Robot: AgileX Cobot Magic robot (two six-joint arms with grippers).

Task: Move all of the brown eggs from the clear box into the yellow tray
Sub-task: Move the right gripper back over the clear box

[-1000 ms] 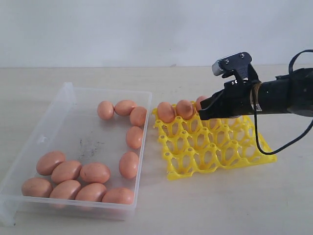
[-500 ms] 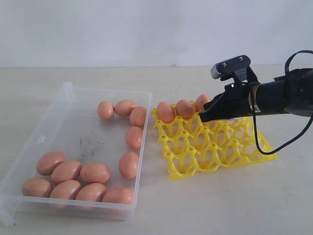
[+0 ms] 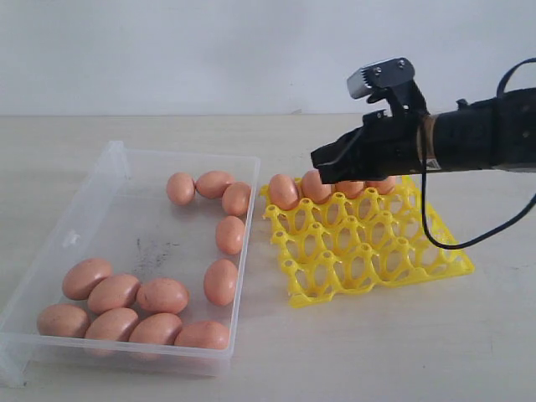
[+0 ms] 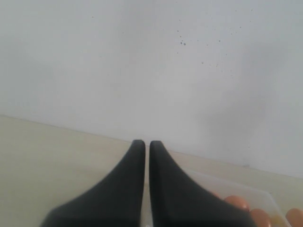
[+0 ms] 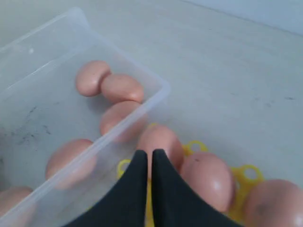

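Nearest on the counter (image 3: 377, 352), the clear box (image 3: 126, 218) lies just left of the yellow tray (image 3: 352, 255), its long wall almost against the tray's left edge. There are twelve brown eggs (image 3: 162, 295) in the box. Seven are bunched, touching, in the near box corner farthest from the tray. Two lie singly along the box wall beside the tray, one further back than the other. Three cluster at the far end of the box, close to the tray's far-left corner. Dark specks (image 3: 155, 247) mark the box floor between the groups. In the tray, eggs sit only in the far row. Two at its left end are in plain view, and two more to their right are partly hidden by the arm. The right end effector (image 3: 318, 161) is closed, fingers pressed together, gripping nothing. It hovers above the tray's far row over the second egg from the left, and I cannot see contact. The left end effector (image 4: 147, 143) shows only in the left wrist view, closed with a thin slit between the fingers and nothing in it. It points at the white wall (image 3: 209, 50) beyond the tray, and I cannot tell where it is relative to the tray.
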